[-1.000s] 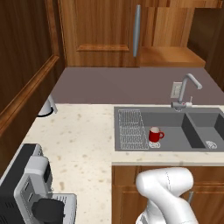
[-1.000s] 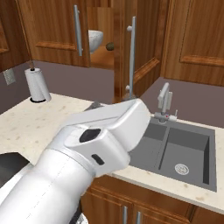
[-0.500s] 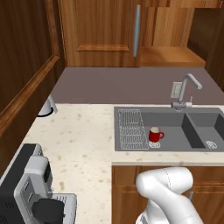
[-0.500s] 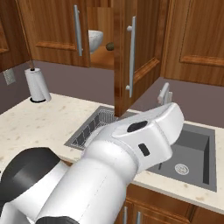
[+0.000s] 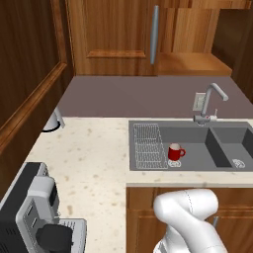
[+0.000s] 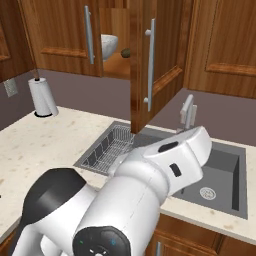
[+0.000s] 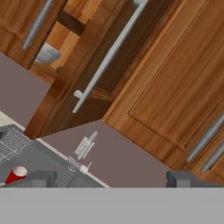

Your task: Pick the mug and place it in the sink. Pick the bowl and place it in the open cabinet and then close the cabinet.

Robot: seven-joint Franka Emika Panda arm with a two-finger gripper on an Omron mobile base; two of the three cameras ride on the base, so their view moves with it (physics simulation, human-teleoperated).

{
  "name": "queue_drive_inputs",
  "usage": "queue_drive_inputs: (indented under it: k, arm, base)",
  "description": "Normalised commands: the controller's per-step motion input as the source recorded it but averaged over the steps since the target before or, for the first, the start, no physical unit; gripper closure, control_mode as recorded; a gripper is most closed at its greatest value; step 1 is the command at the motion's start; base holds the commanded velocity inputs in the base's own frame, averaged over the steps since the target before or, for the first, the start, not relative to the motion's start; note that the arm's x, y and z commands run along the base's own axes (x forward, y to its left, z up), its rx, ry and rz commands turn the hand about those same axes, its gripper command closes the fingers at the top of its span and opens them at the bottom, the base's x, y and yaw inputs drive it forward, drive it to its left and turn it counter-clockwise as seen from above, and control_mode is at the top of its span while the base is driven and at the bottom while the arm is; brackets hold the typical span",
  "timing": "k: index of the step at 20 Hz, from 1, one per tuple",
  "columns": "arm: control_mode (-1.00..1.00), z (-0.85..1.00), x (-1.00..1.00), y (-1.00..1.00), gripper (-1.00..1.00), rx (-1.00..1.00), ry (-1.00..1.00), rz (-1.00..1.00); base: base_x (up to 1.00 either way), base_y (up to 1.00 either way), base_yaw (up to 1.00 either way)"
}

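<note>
A: Where's the mug (image 5: 175,152) seen?

B: Upright in the sink (image 5: 197,150), in the basin nearest the white wire rack (image 5: 149,146) — just beside the rack, well short of the faucet (image 5: 207,103).

A: Bowl (image 6: 108,45)?

B: Seen on the shelf inside the cabinet (image 6: 150,60), above the sink. The door is swung open, edge-on over the rack.

A: Gripper (image 7: 109,178)?

B: Fingers spread wide, nothing held — pointed up toward the cabinet door's bar handle (image 7: 107,57), away from the sink.

No readable text anywhere — no labels, brands or numbers (surfaces plain).
</note>
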Motion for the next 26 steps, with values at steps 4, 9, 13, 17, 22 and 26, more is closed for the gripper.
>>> queue_drive_inputs:
  k: [4,9,13,17,22,26]
  arm:
    - [-1.00,-0.07,0.35,-0.02,-1.00,0.00,0.00,0.08]
    - [-1.00,-0.09,0.47,0.00,-1.00,0.00,0.00,0.18]
    - [-1.00,-0.06,0.44,0.00,-1.00,0.00,0.00,0.22]
    - [-1.00,-0.03,0.45,0.00,-1.00,0.02,0.00,0.23]
    - [-1.00,0.00,0.30,0.00,-1.00,0.00,-0.01,0.21]
    - [-1.00,0.00,0.03,0.00,-1.00,0.00,-0.07,0.16]
  base:
    - [0.00,0.00,0.00]
    - [0.00,0.00,0.00]
    - [0.00,0.00,0.00]
    - [0.00,0.00,0.00]
    - [0.00,0.00,0.00]
    - [0.00,0.00,0.00]
